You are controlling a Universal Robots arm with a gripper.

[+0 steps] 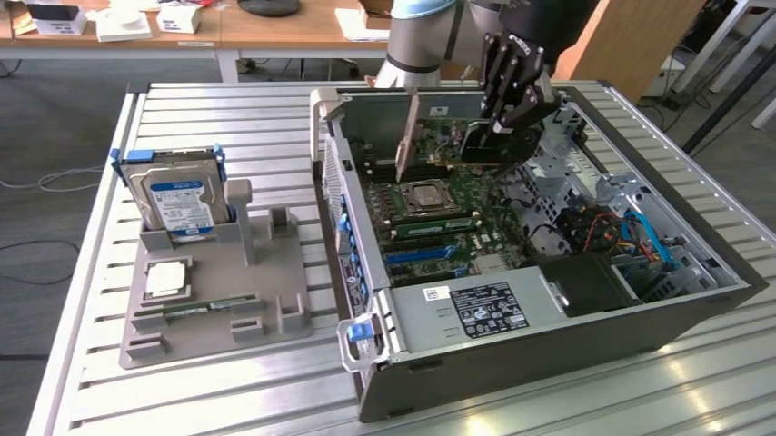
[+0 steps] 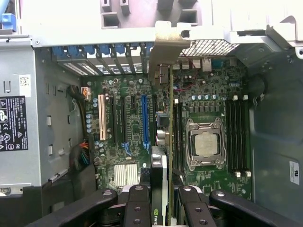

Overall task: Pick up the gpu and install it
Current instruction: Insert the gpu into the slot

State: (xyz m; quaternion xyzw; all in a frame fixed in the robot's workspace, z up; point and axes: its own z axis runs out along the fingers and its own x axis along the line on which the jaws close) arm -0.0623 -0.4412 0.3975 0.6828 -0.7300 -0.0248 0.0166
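Well off to your pincer's point(image 1: 510, 123) side, at the exterior view's left, the hard drive point(image 1: 180, 195) stands in its grey holder point(image 1: 218, 309). The pincer grasps the gpu point(image 2: 166, 52) on edge above the motherboard point(image 1: 442, 218) in the open case point(image 1: 582, 336): pickup done, seating seemingly not yet. A slatted metal table point(image 1: 73, 345) lies below it, with wooden desks point(image 1: 279, 32) beyond.

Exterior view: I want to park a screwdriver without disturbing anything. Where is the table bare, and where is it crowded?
Bare table: the strip between the grey parts holder and the near edge, and the stretch beyond the hard drive. Crowded: inside the computer case, where the gripper holds the gpu.
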